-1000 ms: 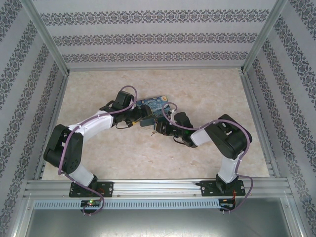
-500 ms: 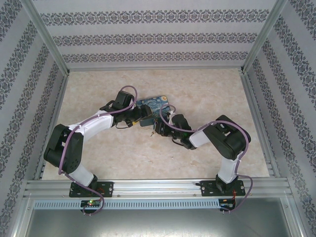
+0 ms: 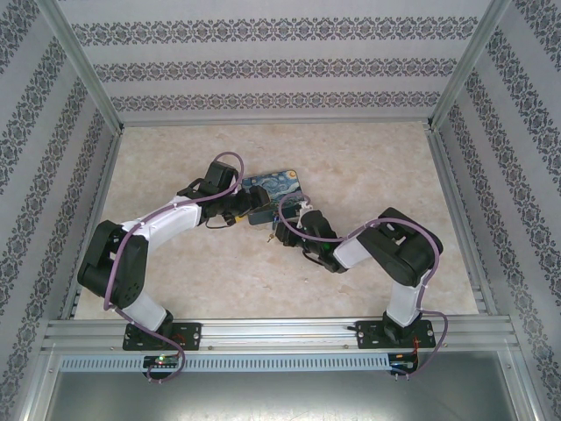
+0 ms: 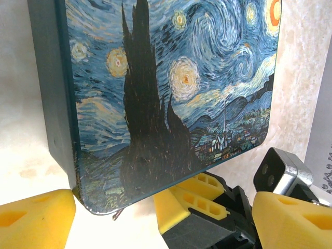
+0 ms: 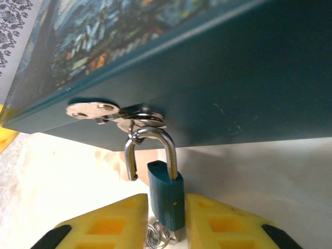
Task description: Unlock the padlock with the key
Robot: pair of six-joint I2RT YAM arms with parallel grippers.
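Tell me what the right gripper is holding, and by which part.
The padlock, gripped by its blue body in the right gripper; its shackle hangs from the tin.

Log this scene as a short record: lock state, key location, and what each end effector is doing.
padlock: blue, hanging on the hasp of the tin, one shackle end free
key: silvery bit under the padlock body, mostly hidden
right end effector: closed on the padlock body
left end effector: open, at the tin's corner
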